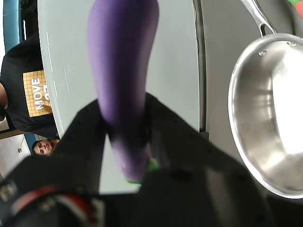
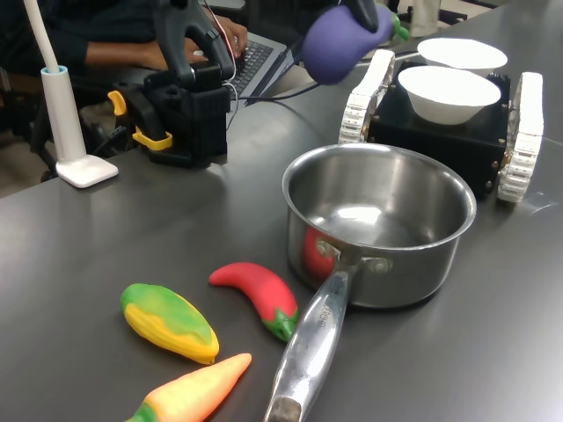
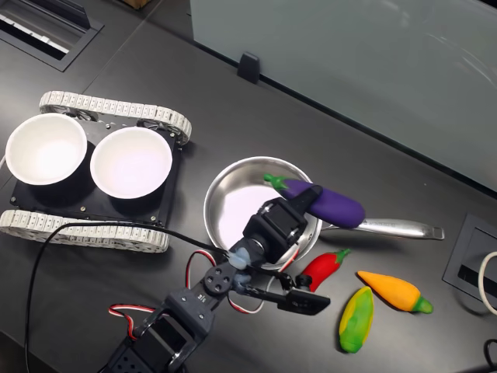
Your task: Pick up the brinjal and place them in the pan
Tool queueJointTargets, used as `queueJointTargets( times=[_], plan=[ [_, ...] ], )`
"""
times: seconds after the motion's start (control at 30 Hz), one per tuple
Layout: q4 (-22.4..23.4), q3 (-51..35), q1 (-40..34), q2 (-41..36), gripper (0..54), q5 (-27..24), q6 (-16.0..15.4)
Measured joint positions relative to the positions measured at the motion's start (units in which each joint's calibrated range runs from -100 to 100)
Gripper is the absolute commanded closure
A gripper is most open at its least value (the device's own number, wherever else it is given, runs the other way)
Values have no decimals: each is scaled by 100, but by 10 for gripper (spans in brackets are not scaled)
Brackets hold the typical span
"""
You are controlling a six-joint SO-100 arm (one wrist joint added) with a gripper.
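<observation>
The brinjal (image 3: 330, 201) is grasped by the fingers (image 1: 163, 137) above the pan (image 2: 378, 220), which is seen empty; two white bowls (image 3: 130, 162) are likewise empty.

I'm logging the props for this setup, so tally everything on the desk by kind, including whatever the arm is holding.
Toy vegetables: 4, the purple rubbery brinjal in the gripper, red chilli, yellow-green corn cob, orange carrot
Shiny steel saucepan: 1
White round bowls: 2
Black tracked base: 1
Total: 8
</observation>
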Motion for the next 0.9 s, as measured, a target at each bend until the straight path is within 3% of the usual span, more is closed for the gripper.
queueJointTargets(
  times=[0.3, 0.67, 0.9],
  plan=[
    [-603, 1104, -913, -295, 534, -10, 523],
    [-1317, 2371, -1595, -446, 534, -5, 826],
    [-1887, 3050, -2211, -463, 534, 15, 1185]
  ],
)
